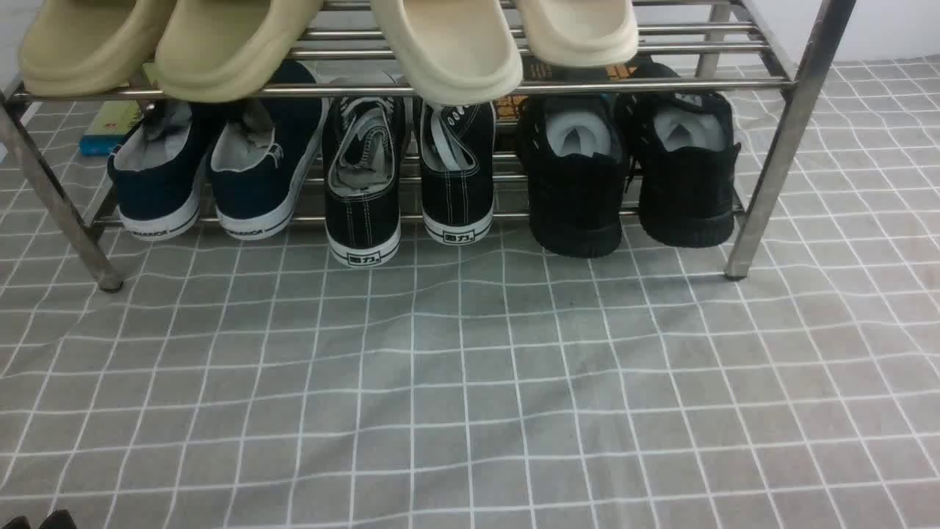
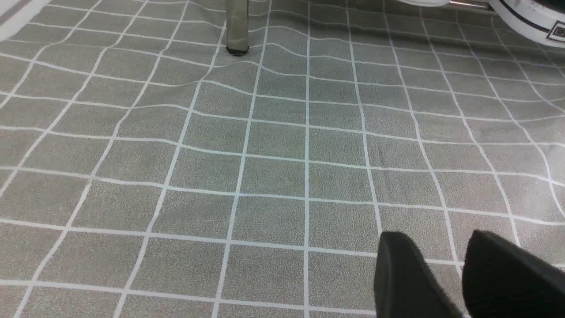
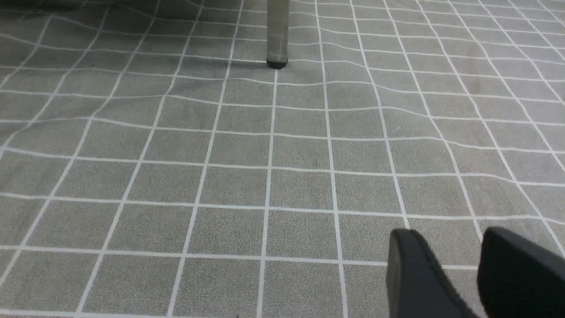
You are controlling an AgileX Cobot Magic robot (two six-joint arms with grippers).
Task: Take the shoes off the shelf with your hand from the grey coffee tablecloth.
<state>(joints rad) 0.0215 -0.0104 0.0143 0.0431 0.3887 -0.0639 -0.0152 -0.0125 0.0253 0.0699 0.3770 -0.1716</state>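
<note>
Nearest us in the front view, low at the left edge, are the L gripper's dark tips [image 1: 38,520]; the R one's out of frame there. Black sneakers [image 1: 631,165] sit side by side on the lower bars of the rack [image 1: 771,158], at its right end, heels to us. Risk: R leg's just beside the outer shoe, so a wide approach could knock it & shove the rack. Slippers [image 1: 455,51] overhang above; coming in high could clip 'em. Black canvas pair [image 1: 407,184] is close by, so we could grab wrong shoes w/ a sloppy aim. L wrist view: tips parted a bit, nothing between, over the gridded cloth [image 2: 273,176]. R wrist view: R gripper [image 3: 446,251] also parted modestly, empty; prob. needs opening more, else tips may bump the heel. Cloth's wrinkled, could snag if we go too low.
</note>
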